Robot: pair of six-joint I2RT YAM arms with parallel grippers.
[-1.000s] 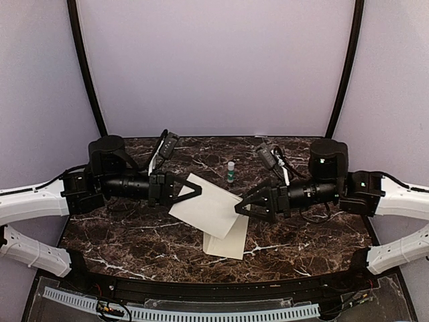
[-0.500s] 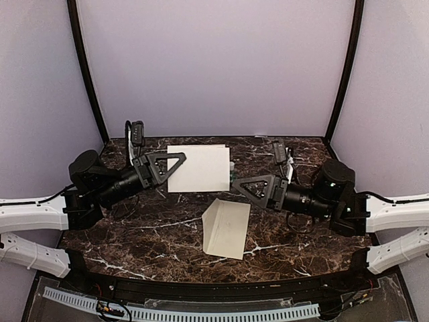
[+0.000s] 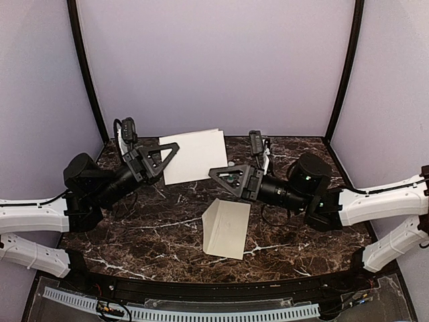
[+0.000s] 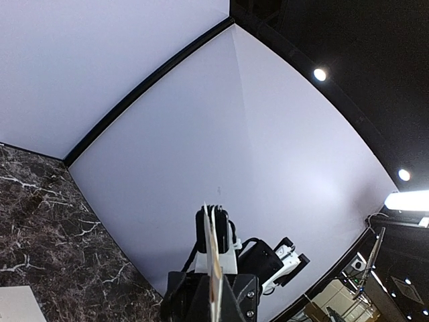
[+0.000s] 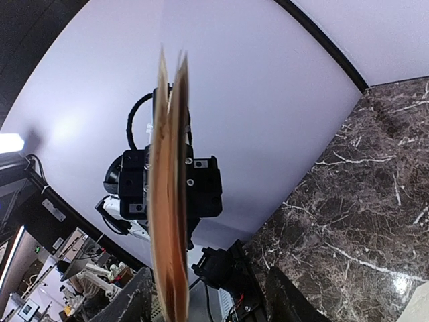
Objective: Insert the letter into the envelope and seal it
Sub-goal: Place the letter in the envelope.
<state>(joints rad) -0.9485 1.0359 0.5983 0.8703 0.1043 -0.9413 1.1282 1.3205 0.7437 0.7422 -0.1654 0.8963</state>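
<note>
The white letter hangs in the air above the back of the table, roughly upright. My left gripper is shut on its left edge; the left wrist view shows the sheet edge-on pinched between the jaws. My right gripper is at the sheet's lower right corner. In the right wrist view the letter stands edge-on between the two fingers, which are still apart, the sheet nearer the left one. The cream envelope lies flat on the table below, touched by neither gripper.
Dark marble table with a black rail along its near edge. Lilac walls with black corner posts close in the back and sides. Both forearms reach inward over the middle of the table, above the envelope.
The left arm has carried the letter up toward the back wall. The right gripper has slid left along the sheet and its jaws have narrowed.
</note>
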